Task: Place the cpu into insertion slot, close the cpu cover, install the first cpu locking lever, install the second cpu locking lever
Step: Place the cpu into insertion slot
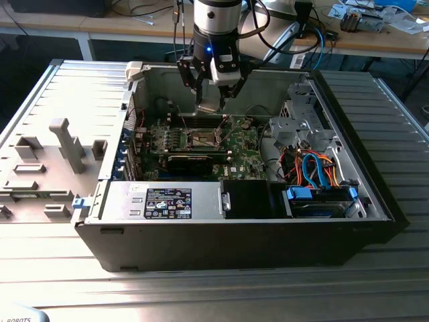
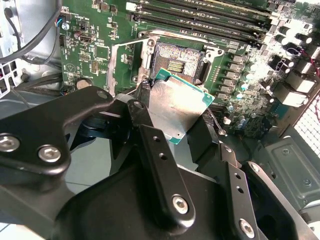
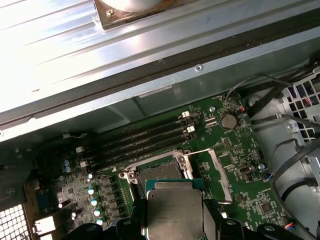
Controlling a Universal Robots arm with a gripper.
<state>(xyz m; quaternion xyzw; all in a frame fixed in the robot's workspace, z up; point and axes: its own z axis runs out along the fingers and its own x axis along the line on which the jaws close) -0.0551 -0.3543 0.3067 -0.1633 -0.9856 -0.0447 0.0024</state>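
My gripper (image 1: 210, 102) is shut on the cpu (image 1: 209, 105), a flat silver-grey square with a green edge. It hangs a little above the green circuit board inside the open computer case. In the second wrist view the cpu (image 2: 175, 107) sits tilted between the black fingers (image 2: 204, 134), just short of the insertion slot (image 2: 177, 62), whose dark centre is bare. In the first wrist view the cpu (image 3: 175, 212) partly hides the insertion slot (image 3: 159, 172). The cpu cover (image 2: 126, 65) stands swung open beside the slot, and it is also in the first wrist view (image 3: 218, 172).
The black computer case (image 1: 375, 188) walls the board in on all sides. Long black memory slots (image 3: 145, 137) run beside the socket. A drive cage with blue and orange cables (image 1: 315, 168) fills the exterior view's right. A grey fixture block (image 1: 64, 144) lies outside at the left.
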